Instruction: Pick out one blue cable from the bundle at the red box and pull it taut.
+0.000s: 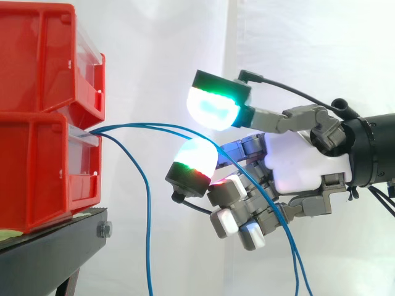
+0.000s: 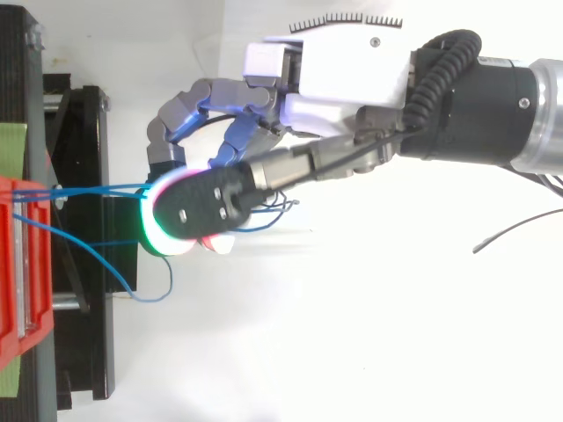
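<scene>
V. bright, even light all round; white curtain (image 1: 160, 37) nearly washed out w/ hardly a shadow on it. Hand (image 1: 296, 163) gives off green, white & red glow of its own. Red bins (image 1: 37, 61) lit flat, black stand (image 1: 49, 253) dark underneath

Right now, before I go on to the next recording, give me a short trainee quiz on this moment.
1. True or false: every blue cable is pulled straight and taut.
2. What do the red bins stand on? A) a black stand B) a wooden shelf C) a cardboard box
3. In the side view, from which edge does the robot hand reach toward the cables?
Key: 1 false, they curve and hang slack; 2 A; 3 the right edge.
</scene>
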